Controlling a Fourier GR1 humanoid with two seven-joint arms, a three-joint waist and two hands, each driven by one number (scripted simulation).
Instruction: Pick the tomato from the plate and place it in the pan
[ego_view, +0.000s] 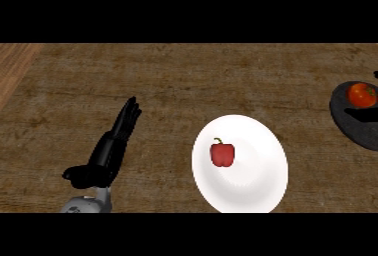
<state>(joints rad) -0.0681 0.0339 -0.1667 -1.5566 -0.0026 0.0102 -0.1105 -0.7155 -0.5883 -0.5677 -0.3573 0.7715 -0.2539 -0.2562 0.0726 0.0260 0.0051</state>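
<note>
Head view: the tomato (362, 95) lies inside the dark pan (353, 131), in the part of the pan farthest from the robot and close to the picture's right edge. It is red-orange and looks round, so no long axis can be made out, and which way its stem end points cannot be told. The pan stands on the bench (184, 80) at the far right, is cut by the picture's edge, and sits apart from the plate.

The white plate (247, 187) stands near the middle of the bench, towards the robot, with its near rim running out at the lower edge. One red pepper (222, 154) lies on it, left of the plate's centre. The pepper's long axis runs from near to far, and its green stem points away from the robot and slightly left.

The left hand (111, 145) shows to the left of the plate, well apart from it and touching neither plate nor pepper. Its fingers (127, 117) are straight and held together, pointing away from the robot and a little to the right, and they hold nothing. The thumb sticks out to the left near the wrist. The grey forearm (88, 204) enters at the lower edge.

The bench top is brown wood grain, with a paler strip at the upper left corner.
</note>
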